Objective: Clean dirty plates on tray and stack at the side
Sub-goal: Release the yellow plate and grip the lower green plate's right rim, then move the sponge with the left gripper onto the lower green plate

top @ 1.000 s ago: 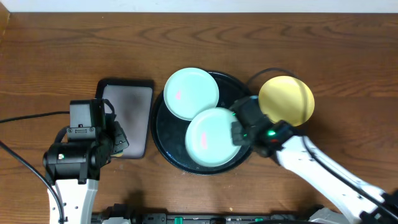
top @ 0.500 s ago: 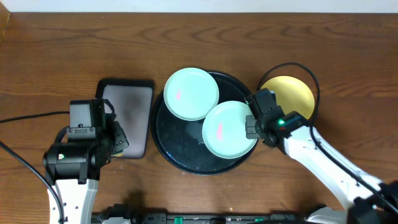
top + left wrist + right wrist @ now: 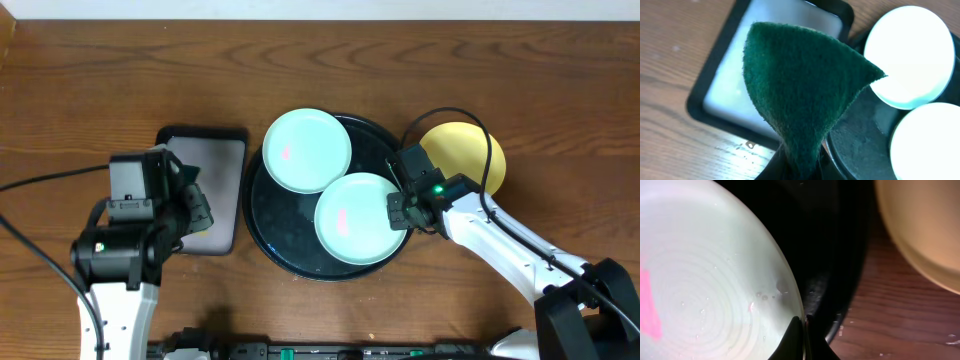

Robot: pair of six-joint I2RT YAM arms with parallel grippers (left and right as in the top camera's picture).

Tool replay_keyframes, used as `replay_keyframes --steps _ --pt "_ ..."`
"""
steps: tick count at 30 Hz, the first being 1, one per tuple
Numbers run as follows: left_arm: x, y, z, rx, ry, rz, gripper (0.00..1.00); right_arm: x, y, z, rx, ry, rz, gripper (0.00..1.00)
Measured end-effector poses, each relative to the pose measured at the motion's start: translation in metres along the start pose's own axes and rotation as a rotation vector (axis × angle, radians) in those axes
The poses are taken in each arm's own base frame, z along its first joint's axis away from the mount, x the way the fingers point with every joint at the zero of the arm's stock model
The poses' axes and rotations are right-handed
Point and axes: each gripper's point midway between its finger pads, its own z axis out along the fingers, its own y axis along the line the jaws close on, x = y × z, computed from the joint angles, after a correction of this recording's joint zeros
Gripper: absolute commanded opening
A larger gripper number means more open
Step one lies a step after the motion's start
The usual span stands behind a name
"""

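Centre frame, the right gripper (image 3: 399,207) pinches the rim of a smeared mint plate (image 3: 362,232) on the black tray (image 3: 285,235); lower left, the left gripper (image 3: 197,212) is clamped on a green scouring pad (image 3: 800,85). Scrubbing seems next: pad must reach the pink smear (image 3: 343,221)

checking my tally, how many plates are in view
3: far mint plate over the tray's far rim; near mint plate in the tray, gripped by the right tool; yellow plate on the table, right of the tray. No others visible.
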Motion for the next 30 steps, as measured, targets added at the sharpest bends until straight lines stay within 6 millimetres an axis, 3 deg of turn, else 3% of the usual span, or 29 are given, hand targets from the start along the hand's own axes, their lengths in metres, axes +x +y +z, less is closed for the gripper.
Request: replay_keyframes --steps 13,23,30 --pt "-0.004 -0.016 0.031 0.054 0.083 0.051 0.08 0.004 0.008 0.0 -0.046 0.021 -0.03 0.01" --pt "-0.001 -0.048 0.031 0.133 0.07 0.136 0.07 0.003 0.009 0.007 -0.045 0.025 -0.03 0.01" --pt "0.015 -0.083 0.035 0.19 0.107 0.204 0.07 0.002 0.009 0.007 -0.046 0.022 -0.03 0.01"
